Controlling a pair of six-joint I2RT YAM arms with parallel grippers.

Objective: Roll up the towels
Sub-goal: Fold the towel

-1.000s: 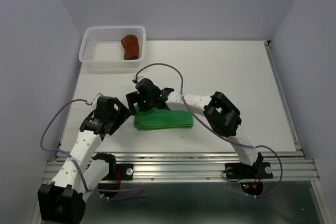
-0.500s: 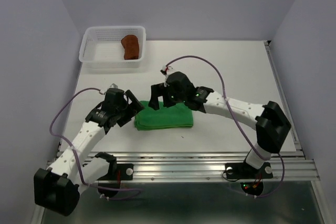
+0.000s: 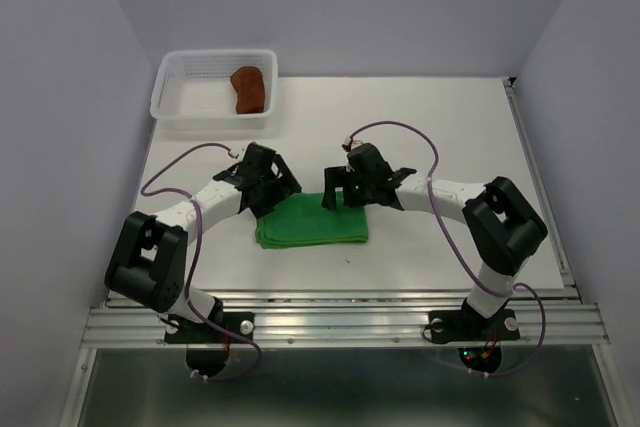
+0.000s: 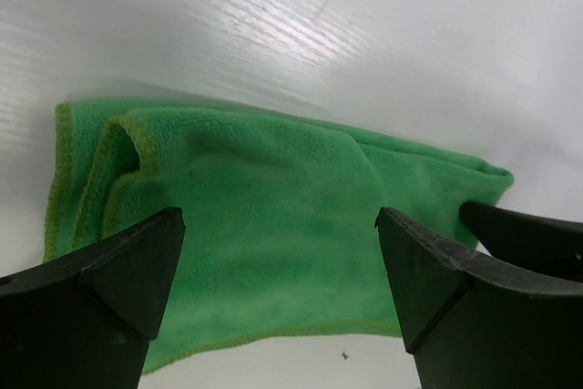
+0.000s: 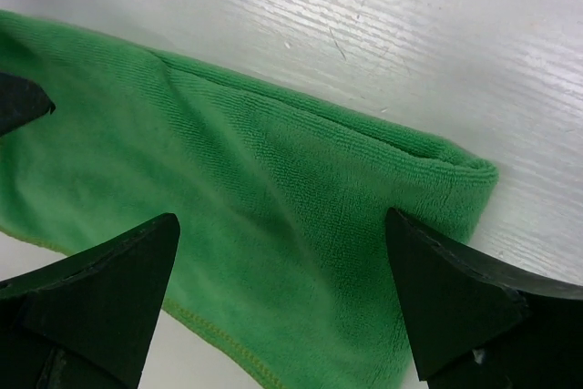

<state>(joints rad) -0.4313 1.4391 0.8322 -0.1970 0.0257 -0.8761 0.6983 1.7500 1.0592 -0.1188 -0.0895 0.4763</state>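
Hovering wide open with left pincer point(image 4: 278, 220) and right pincer point(image 5: 282, 218) over green towel point(image 3: 312, 222), gripping nothing; could easily pinch just top layer, unfolding not rolling.

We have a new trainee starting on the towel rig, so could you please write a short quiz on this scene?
1. True or false: the brown towel lies inside the basket.
2. The green towel on the table is: A rolled up; B folded flat; C hanging from a gripper.
3. Fill in: the left gripper and right gripper both stand ____ over the green towel.
Key: 1 true; 2 B; 3 open.
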